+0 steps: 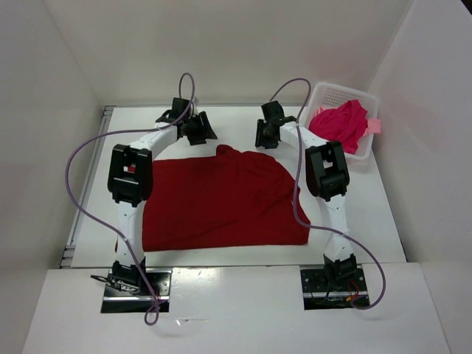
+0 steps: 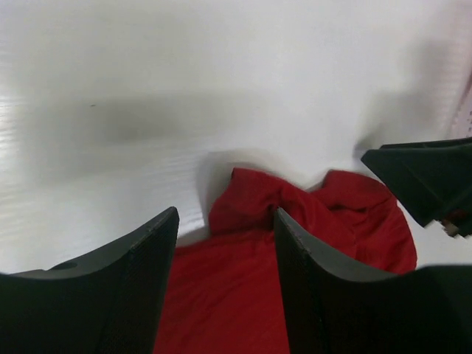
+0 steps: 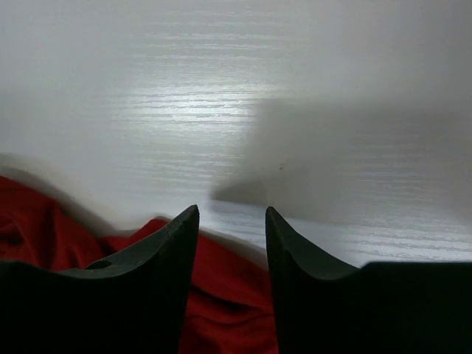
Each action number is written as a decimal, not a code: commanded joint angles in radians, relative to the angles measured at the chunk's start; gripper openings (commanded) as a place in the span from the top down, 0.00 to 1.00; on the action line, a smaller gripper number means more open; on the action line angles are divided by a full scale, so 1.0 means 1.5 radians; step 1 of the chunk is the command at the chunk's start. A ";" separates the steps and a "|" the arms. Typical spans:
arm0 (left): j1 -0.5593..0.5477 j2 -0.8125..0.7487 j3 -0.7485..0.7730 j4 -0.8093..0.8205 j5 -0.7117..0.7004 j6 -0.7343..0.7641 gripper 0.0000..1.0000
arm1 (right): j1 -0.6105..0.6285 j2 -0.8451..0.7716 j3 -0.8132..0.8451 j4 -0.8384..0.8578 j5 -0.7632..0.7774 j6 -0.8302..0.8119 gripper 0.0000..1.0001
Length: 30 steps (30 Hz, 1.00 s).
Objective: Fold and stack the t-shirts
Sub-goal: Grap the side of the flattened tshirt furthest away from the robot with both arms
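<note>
A dark red t-shirt (image 1: 221, 199) lies spread flat in the middle of the table, with a bunched lump at its far edge (image 2: 295, 203). My left gripper (image 1: 198, 129) hovers over the shirt's far left edge. In the left wrist view it (image 2: 225, 221) is open, with red cloth (image 2: 243, 295) below the gap and nothing gripped. My right gripper (image 1: 267, 134) hangs over the far right edge. In the right wrist view it (image 3: 232, 214) is open above the cloth (image 3: 221, 295). A crimson-pink t-shirt (image 1: 341, 124) lies crumpled in the basket, and a light salmon pink one (image 1: 375, 125) peeks out beside it.
The white perforated basket (image 1: 341, 88) stands at the back right corner, close to the right arm. White walls enclose the table on three sides. Purple cables loop from both arms. A black finger of the right gripper (image 2: 428, 177) shows in the left wrist view.
</note>
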 commanded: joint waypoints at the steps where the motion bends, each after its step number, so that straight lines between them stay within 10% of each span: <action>1: -0.008 0.051 0.072 -0.027 0.048 -0.001 0.37 | -0.003 0.010 0.038 -0.021 -0.029 -0.015 0.53; 8: -0.034 0.089 0.123 -0.042 0.100 -0.008 0.32 | -0.003 -0.022 -0.021 -0.012 -0.085 -0.015 0.85; 15: -0.048 0.069 0.108 -0.051 0.077 0.021 0.31 | -0.003 -0.070 -0.076 0.020 -0.060 -0.023 0.51; 23: -0.048 0.114 0.146 -0.106 0.061 0.052 0.28 | -0.003 -0.041 -0.061 -0.007 -0.080 -0.023 0.56; 30: -0.060 0.144 0.188 -0.100 0.067 0.038 0.29 | -0.003 -0.059 -0.061 -0.007 -0.145 -0.035 0.84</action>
